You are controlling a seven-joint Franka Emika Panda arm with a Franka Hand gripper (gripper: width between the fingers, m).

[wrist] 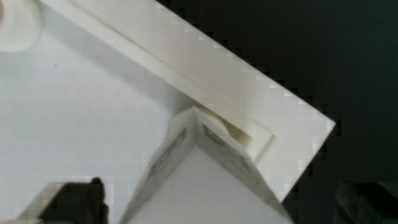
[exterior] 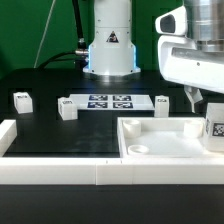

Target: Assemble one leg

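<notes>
Leg [exterior: 214, 127] status: found upright at the exterior view's right edge, tag facing the camera, sitting in or against the big white tray-like part [exterior: 150, 138]. Couldn't tell whether resting on the tray floor or just beside its wall.

Spotted three more legs alike, loose on the black counter [exterior: 40, 125]: one far on the exterior view's left [exterior: 22, 100], one left of the marker board [exterior: 67, 108], one right of the marker board [exterior: 162, 101]. Marker board [exterior: 106, 101] flat in the middle, untouched. Presumably spread well apart to leave finger clearance around each.

Gripper [exterior: 196, 98] hung over the tray's back edge, near the tagged leg, right above it. Saw no contact in the exterior view.

Wrist view: looked down onto the tray's raised rim [wrist: 196, 75] and a white wedge shape [wrist: 205, 165] between two dark fingertips [wrist: 71, 200]. Couldn't identify the wedge as leg or tray corner. Fingertips looked spread and empty.

Judged as open above a tray corner, holding nothing.
</notes>
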